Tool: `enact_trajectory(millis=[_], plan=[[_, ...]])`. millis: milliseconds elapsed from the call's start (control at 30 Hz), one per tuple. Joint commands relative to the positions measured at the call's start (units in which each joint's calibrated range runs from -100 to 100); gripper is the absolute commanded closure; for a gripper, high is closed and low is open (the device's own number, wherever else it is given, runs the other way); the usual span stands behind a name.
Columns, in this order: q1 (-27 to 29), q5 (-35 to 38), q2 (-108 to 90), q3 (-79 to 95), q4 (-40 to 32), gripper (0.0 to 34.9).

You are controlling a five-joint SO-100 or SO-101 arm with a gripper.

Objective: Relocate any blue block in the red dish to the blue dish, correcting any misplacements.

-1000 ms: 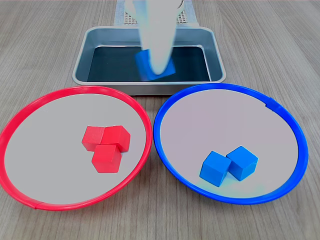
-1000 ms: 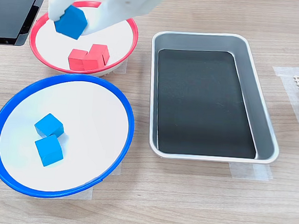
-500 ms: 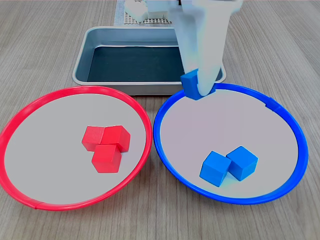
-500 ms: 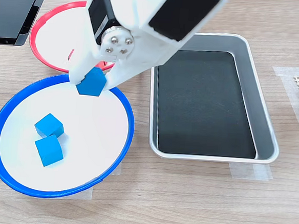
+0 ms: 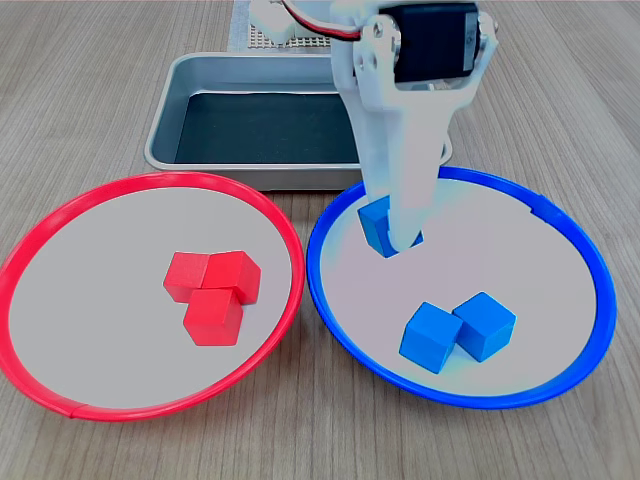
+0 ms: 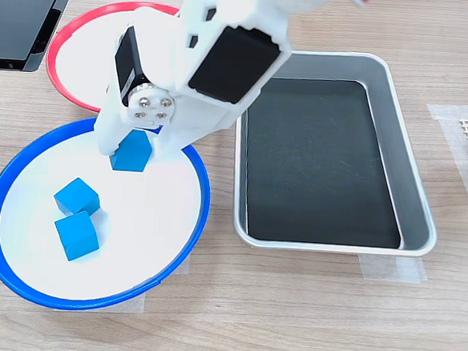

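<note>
gripper (image 6: 131,148) clamped on block (image 6: 132,151) | block: small matte bright-blue cube, low over dish (image 6: 182,244) inside, near its blue rim | two more cubes (image 5: 457,331) touching, well apart from it

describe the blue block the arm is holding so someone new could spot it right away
Find the blue dish, right of the red dish in the first exterior view. The blue block sits between the white gripper's fingers near the dish's far rim. The two other blue cubes lie loose, touching, nearer the camera.
</note>
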Motion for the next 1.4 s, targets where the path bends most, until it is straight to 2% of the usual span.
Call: enact_trajectory(millis=[0,733,1033,1200,1367], plan=[[-0.9,-0.2,0.4,-2.7,-0.7,34.6],[-4.7,-2.5,8.8,-9.4,-1.1,34.6],[-4.1,-2.4,9.0,-9.4,1.6,23.9],[-3.6,-2.1,8.3,-10.1,3.0,23.5],[-2.9,-1.4,4.0,-8.9,3.7,24.9]])
